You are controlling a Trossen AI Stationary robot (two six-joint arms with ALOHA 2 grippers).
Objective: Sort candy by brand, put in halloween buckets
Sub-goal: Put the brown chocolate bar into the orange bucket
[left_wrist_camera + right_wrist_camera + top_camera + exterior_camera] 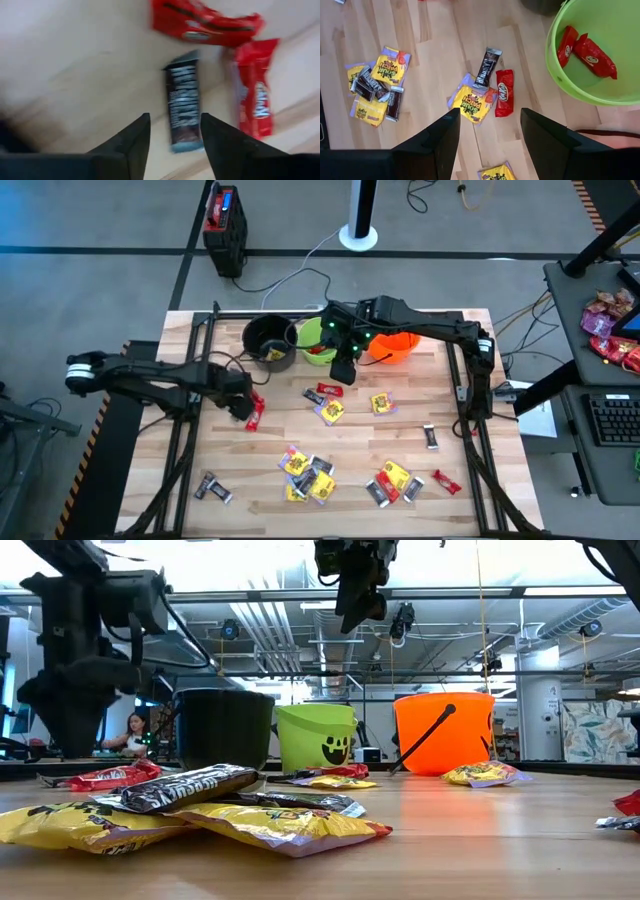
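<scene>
Three buckets at the bench's (200, 390) far edge: black (268, 340), green (314, 338) holding red bars, orange (392, 347) half hidden by the right arm | candy (308, 473) scattered mid-bench and near edge | left end effector (172, 131) fingers apart over a dark bar (183, 106), red bars (254, 97) blurred | right end effector (489, 131) fingers apart, beside green bucket

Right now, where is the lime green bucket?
In the high view the lime green bucket stands at the table's far edge, between the black bucket and the orange bucket, with red candy inside.
</scene>
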